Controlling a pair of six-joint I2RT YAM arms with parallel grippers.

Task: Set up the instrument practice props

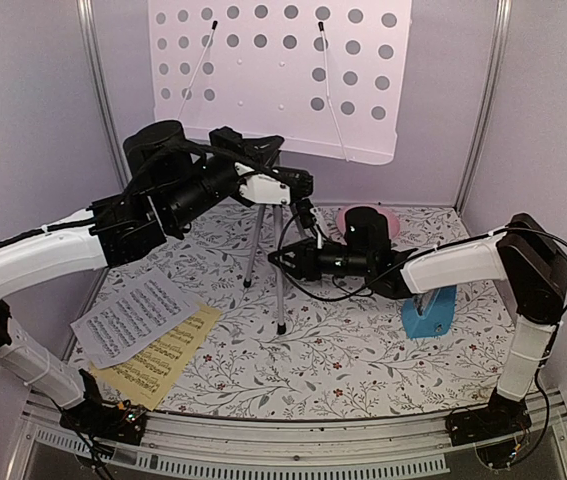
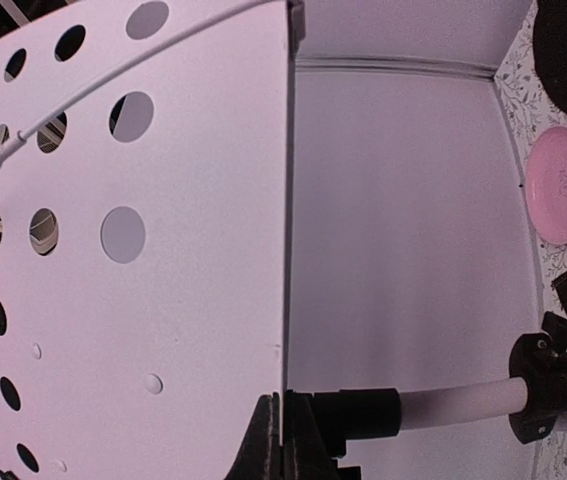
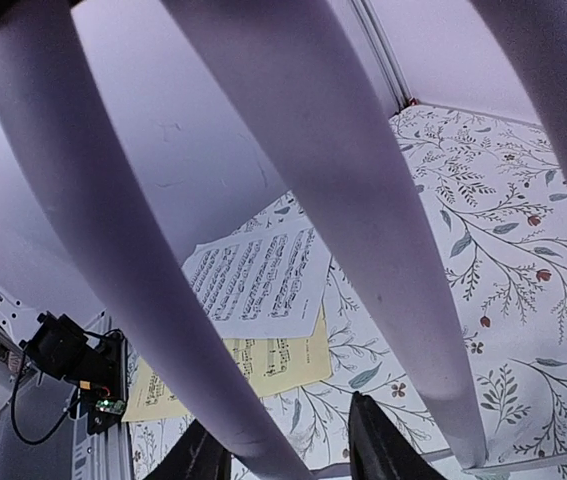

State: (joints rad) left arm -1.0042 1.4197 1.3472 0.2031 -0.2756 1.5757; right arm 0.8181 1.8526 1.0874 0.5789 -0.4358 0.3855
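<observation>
Silver-legged, the music stand (image 1: 273, 70) is upright in the middle of the table (image 1: 363, 370), its pale holed desk high at 12 o'clock. The left gripper (image 2: 281, 440) is pinched tight on the desk's lower edge, and the right gripper (image 1: 283, 258) has its jaws partly apart astride one leg, with a gap on one side. At 8 o'clock the white sheet (image 1: 128, 320) overlaps the yellow sheet (image 1: 163, 362), the metronome (image 1: 430, 312) is at 4 o'clock, and a pink plate (image 1: 390, 218) is at 1 o'clock.
</observation>
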